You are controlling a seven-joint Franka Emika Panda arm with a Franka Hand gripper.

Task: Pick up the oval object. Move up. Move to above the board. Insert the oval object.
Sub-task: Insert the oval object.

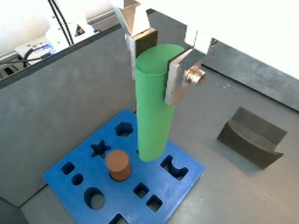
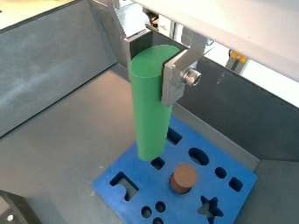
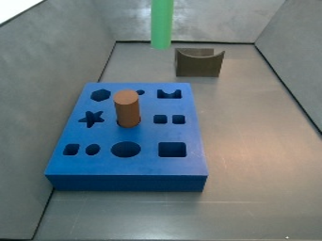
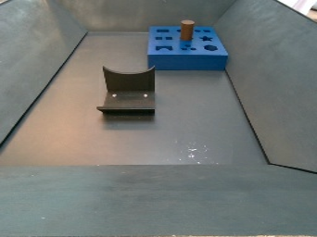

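Note:
My gripper is shut on the upper end of the oval object, a long bright green peg that hangs upright; both wrist views show the grip. The peg's lower end hangs over the blue board, near its edge holes and apart from them. In a side view only the peg's lower part shows, high above and beyond the board; the gripper is out of frame there. The peg and the gripper are out of view in the side view that shows the board at the far end.
A short brown cylinder stands in a hole of the board and also shows in both side views. The dark fixture stands on the grey floor beyond the board. Grey walls enclose the floor.

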